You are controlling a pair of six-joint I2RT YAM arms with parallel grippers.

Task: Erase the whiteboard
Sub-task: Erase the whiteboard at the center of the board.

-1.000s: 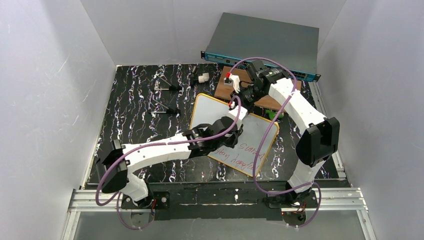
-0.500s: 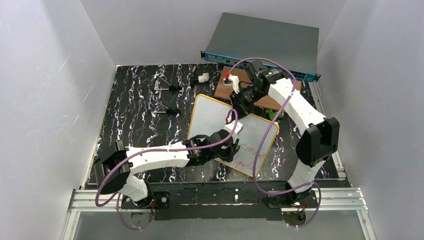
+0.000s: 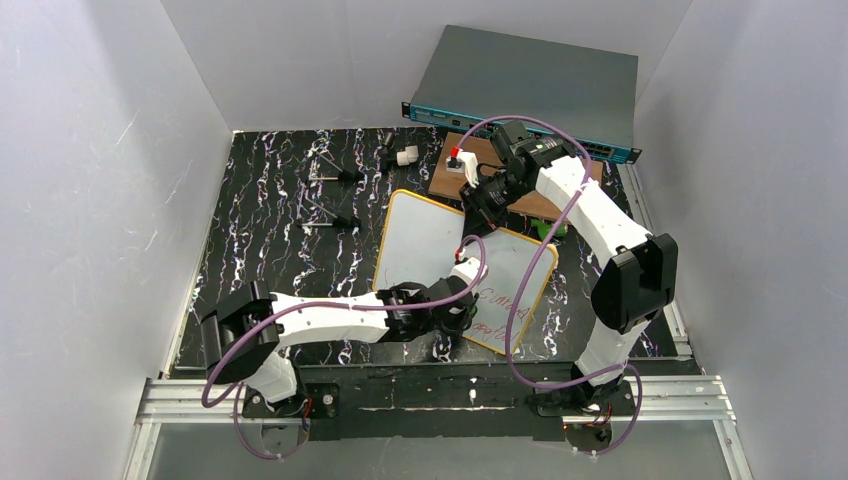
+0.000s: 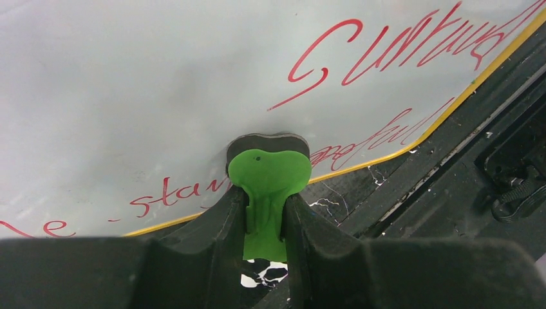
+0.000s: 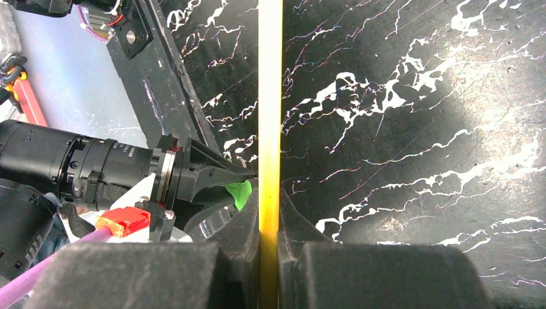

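The whiteboard, white with a thin yellow frame, lies tilted on the black marbled table. Red handwriting remains near its near right edge. My left gripper is shut on a green eraser whose dark pad presses the board close to its near edge. My right gripper is shut on the board's far yellow edge, seen edge-on in the right wrist view. The left arm and a bit of green eraser also show there.
A brown wooden board lies behind the whiteboard. A grey box with a teal front stands at the back. Small tools and a white piece lie at the far left.
My left gripper has dragged the eraser toward the near edge of the whiteboard, wiping away part of the red writing. The right gripper has stayed clamped on the far edge.
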